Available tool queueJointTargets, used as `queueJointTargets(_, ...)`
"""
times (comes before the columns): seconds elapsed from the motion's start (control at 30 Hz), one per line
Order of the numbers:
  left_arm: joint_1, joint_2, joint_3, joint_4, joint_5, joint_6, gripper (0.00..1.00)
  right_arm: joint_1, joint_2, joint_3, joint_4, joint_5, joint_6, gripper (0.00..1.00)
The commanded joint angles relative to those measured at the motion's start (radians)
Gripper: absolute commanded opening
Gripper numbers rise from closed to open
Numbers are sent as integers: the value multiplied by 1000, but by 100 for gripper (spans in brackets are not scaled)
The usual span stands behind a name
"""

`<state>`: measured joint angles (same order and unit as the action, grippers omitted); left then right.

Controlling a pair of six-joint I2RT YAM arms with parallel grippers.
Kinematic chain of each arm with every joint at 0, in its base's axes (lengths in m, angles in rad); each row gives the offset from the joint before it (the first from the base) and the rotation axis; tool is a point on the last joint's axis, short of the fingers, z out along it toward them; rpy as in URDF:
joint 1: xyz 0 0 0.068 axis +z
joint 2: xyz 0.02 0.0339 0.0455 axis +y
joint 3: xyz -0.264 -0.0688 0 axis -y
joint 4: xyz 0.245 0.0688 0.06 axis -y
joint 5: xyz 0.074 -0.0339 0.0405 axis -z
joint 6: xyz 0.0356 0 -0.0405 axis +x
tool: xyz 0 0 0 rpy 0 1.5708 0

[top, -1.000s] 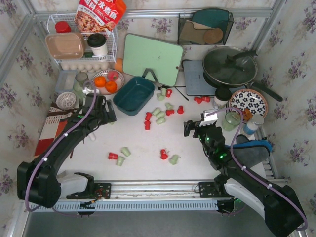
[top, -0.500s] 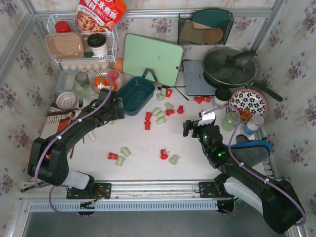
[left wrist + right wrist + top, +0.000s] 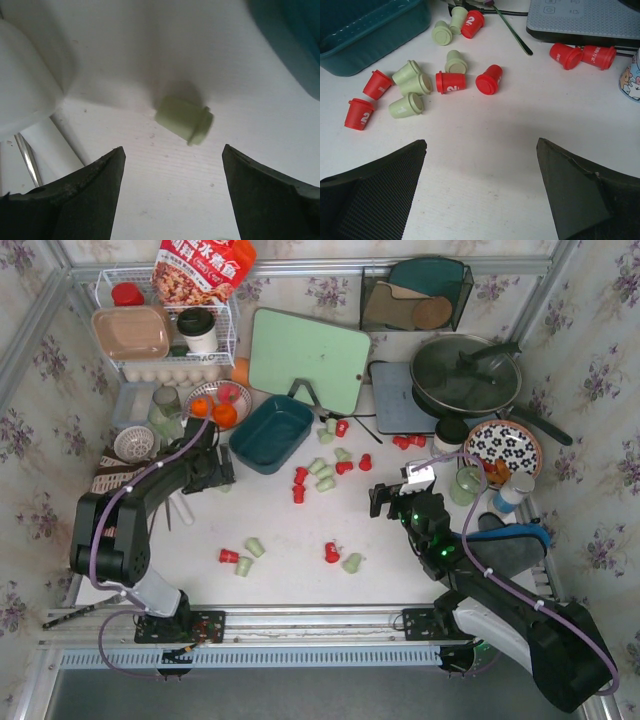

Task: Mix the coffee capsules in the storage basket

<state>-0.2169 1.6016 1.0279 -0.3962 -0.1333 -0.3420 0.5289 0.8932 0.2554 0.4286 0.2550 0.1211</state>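
Observation:
The teal storage basket (image 3: 272, 433) stands left of the table's middle, and no capsule shows inside it. Red and pale green coffee capsules (image 3: 322, 472) lie scattered on the white table to its right, with more near the front (image 3: 238, 558). My left gripper (image 3: 218, 478) is open, low over the table just left of the basket. One green capsule (image 3: 184, 120) lies on its side just beyond the left gripper (image 3: 172, 150), with the basket's wall (image 3: 295, 45) to its right. My right gripper (image 3: 481, 142) is open and empty, short of a capsule cluster (image 3: 451, 81) and the basket (image 3: 370, 30).
A plate of oranges (image 3: 217, 405) and a white wire rack (image 3: 165, 330) sit behind the left arm. A green cutting board (image 3: 308, 360), a grey induction cooktop, a lidded pan (image 3: 465, 375), a patterned plate (image 3: 503, 445) and a cup (image 3: 467, 483) line the back and right.
My left gripper swung right toward the basket, then came back a little to the left. The right arm has hardly moved. The capsules lie where they were.

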Motion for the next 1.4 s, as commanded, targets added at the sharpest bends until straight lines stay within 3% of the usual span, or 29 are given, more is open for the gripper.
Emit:
queueJointTargets(0.0, 40, 45, 20, -5, 134, 36, 81, 2, -6, 10, 27, -9, -5, 100)
queueJointTargets(0.4, 100, 161, 107, -60, 156, 73, 76, 2, 7, 15, 24, -21, -5, 100)
queueJointTargets(0.83, 107, 248, 160, -102, 261, 82, 57, 2, 8, 16, 21, -21, -6, 100)
queueJointTargets(0.93, 107, 245, 152, -108, 250, 68, 45, 2, 9, 17, 20, -22, -6, 100)
queueJointTargets(1.37, 83, 73, 62, -72, 225, 41, 31, 2, 6, 18, 17, -19, -7, 100)
